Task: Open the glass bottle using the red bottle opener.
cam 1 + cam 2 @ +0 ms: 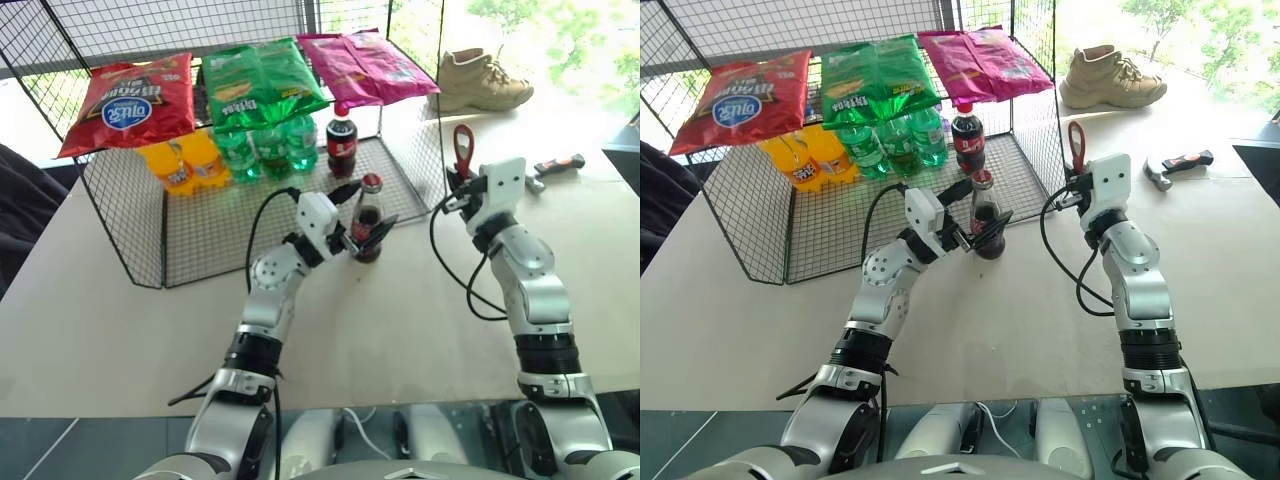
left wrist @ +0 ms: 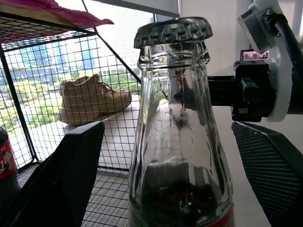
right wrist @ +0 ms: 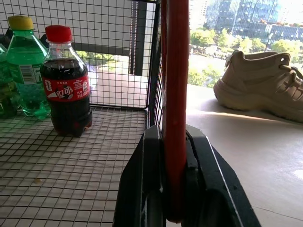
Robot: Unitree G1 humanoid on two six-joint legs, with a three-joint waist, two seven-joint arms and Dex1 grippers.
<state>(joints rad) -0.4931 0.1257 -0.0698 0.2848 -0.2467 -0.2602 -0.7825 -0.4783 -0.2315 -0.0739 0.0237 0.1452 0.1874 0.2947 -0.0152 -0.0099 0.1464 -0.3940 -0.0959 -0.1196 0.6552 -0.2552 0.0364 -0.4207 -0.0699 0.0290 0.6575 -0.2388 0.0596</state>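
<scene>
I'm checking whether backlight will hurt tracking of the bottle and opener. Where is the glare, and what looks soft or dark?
Left eye view: window glare whitens the table near the shoe. Left wrist view: the glass bottle is backlit, its crimped cap dark, and the fingers look soft. Right wrist view: the red bottle opener is close and slightly soft; sunlight is bright on the shoe.

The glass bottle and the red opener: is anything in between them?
No. Between the glass bottle and the red bottle opener, held up by the right gripper, the left eye view shows bare table and wire mesh behind.
</scene>
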